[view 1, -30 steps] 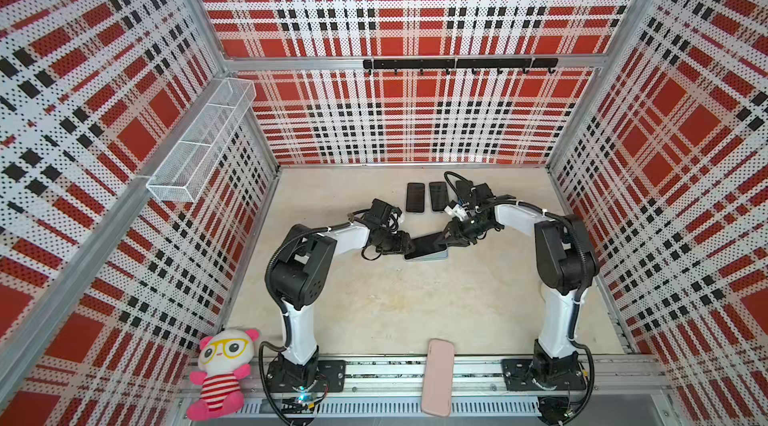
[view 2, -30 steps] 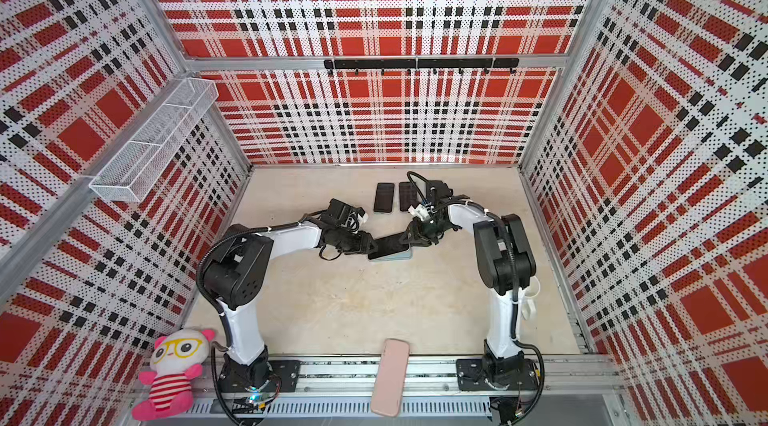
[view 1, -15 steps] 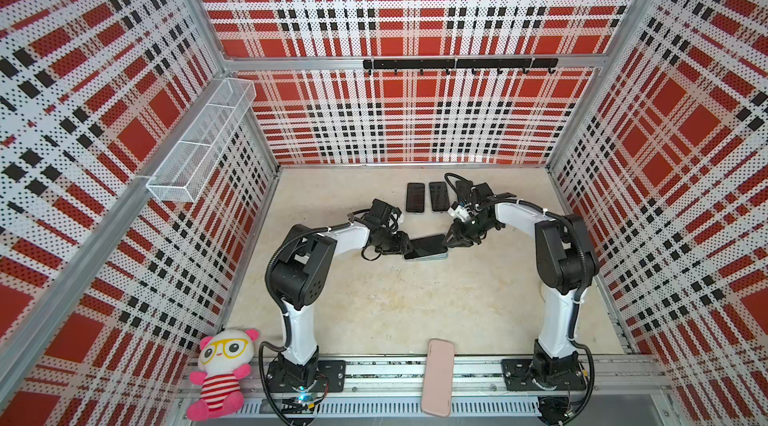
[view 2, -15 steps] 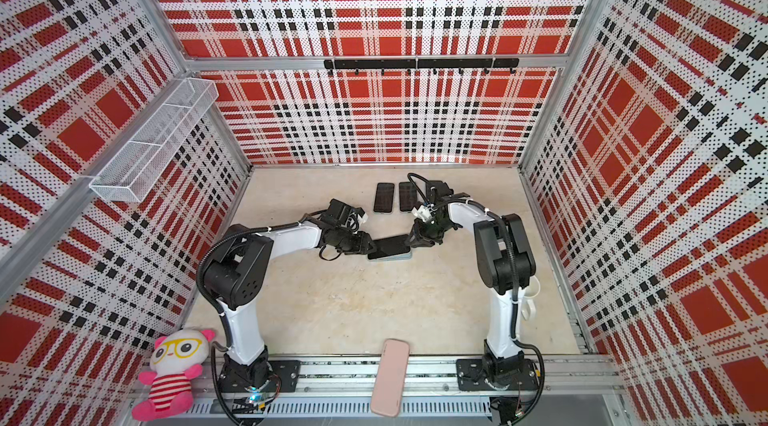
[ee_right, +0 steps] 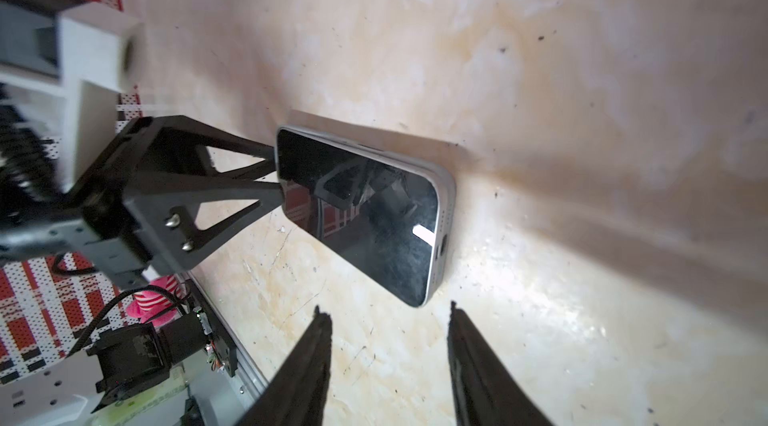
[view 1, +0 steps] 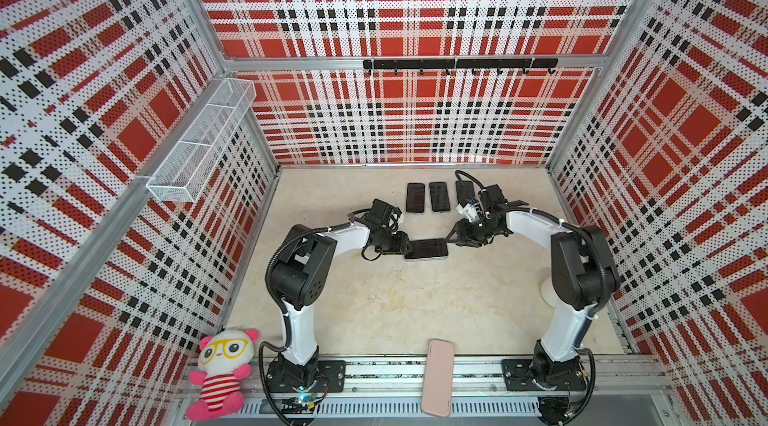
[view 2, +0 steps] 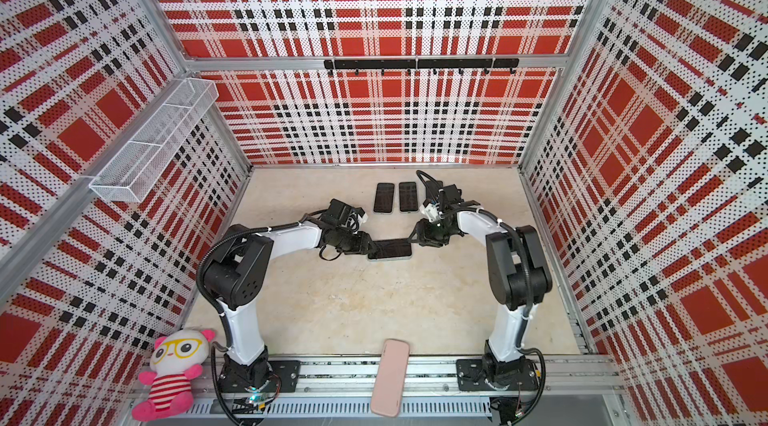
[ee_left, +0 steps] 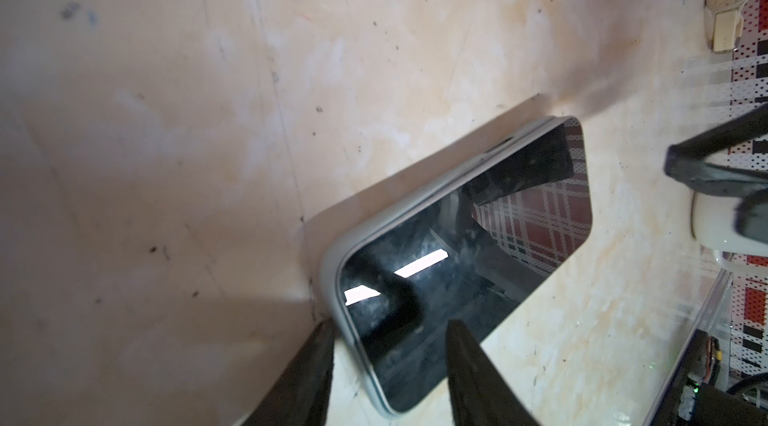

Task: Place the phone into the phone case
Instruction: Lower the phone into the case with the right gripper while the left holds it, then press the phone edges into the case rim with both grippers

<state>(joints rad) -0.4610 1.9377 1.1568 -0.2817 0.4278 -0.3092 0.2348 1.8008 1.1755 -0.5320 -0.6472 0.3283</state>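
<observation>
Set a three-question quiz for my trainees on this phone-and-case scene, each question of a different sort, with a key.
1. True or false: the right gripper is clamped on the cased phone.
2. Multiple choice: the pink item lies A) across the front rail, B) in the wire basket, C) beside the row of dark phones.
3. Short answer: which gripper has its fingertips at the cased phone's end?

Key
1. False: its jaws stand apart, clear of the phone.
2. A.
3. The left gripper.
</observation>
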